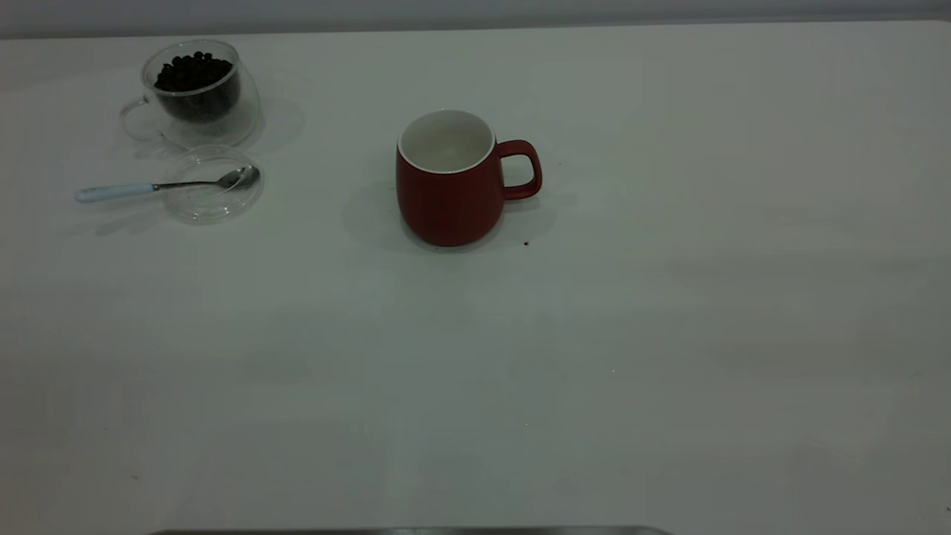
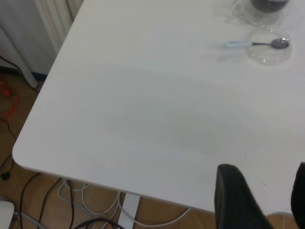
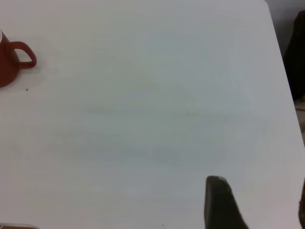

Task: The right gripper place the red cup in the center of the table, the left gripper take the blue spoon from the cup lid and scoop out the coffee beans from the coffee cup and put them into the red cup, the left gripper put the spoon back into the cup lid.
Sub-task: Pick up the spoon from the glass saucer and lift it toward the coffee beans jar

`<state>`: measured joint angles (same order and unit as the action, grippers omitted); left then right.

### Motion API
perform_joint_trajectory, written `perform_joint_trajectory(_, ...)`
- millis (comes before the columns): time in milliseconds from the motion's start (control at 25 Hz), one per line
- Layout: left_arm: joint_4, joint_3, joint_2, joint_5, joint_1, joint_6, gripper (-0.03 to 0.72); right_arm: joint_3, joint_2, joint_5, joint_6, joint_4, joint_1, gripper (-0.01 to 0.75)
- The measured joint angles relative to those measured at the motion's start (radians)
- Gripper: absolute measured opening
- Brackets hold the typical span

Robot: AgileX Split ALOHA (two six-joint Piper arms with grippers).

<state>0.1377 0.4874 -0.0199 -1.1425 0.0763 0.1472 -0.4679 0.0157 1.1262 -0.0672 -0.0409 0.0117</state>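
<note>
Exterior view: clear glass coffee cup (image 1: 199, 95) w/ dark coffee beans (image 1: 192, 72) near table's (image 1: 669, 297) far-left corner; dark-red ceramic mug (image 1: 448, 180) empty; left gripper (image 2: 261, 191) and right gripper (image 3: 255, 202) both cropped, jaws apart, holding nothing.

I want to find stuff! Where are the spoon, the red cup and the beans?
blue spoon (image 1: 115, 192), exterior view, on its handle.
red cup (image 1: 442, 204), exterior view, on its front wall.
coffee beans (image 1: 193, 73), exterior view, top of the heap.

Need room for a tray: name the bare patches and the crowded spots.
Bare: the table right of the red cup, and all the near side. Crowded: far left corner, where coffee cup, cup lid and blue spoon cluster.
</note>
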Motion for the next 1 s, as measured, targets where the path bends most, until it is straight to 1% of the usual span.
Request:
perform_joint_trajectory(240,0.000,0.000,0.000,0.001,0.000,-0.005,0.354,0.000,0.000,0.000,-0.001,0.000,0.000,0.386)
perform_joint_trajectory(320,-0.001,0.007,0.007,0.020,0.000,-0.004,0.354,0.000,0.000,0.000,-0.001,0.000,0.000,0.378)
perform_joint_trajectory(360,-0.001,0.018,0.021,0.045,0.000,-0.004,0.354,0.000,0.000,0.000,-0.001,0.000,0.000,0.373)
perform_joint_trajectory(520,-0.001,0.053,0.127,0.246,0.000,-0.018,0.349,0.000,0.000,0.000,-0.001,0.000,0.000,0.353)
perform_joint_trajectory(600,-0.001,0.054,0.205,0.328,0.000,-0.034,0.338,0.000,0.000,0.000,-0.001,0.000,0.000,0.342)
perform_joint_trajectory(680,-0.002,0.054,0.279,0.385,-0.002,-0.040,0.322,0.000,0.000,0.000,-0.001,0.000,0.000,0.331)
perform_joint_trajectory(840,-0.018,0.054,0.436,0.477,-0.018,-0.050,0.313,0.000,0.000,0.000,-0.001,0.000,0.000,0.313)
perform_joint_trajectory(920,-0.036,0.054,0.514,0.509,-0.018,-0.057,0.313,0.000,0.000,0.000,-0.001,0.000,0.000,0.301)
perform_joint_trajectory(1000,-0.066,0.062,0.599,0.517,-0.018,-0.067,0.313,0.000,0.000,0.000,-0.001,0.000,0.000,0.290)
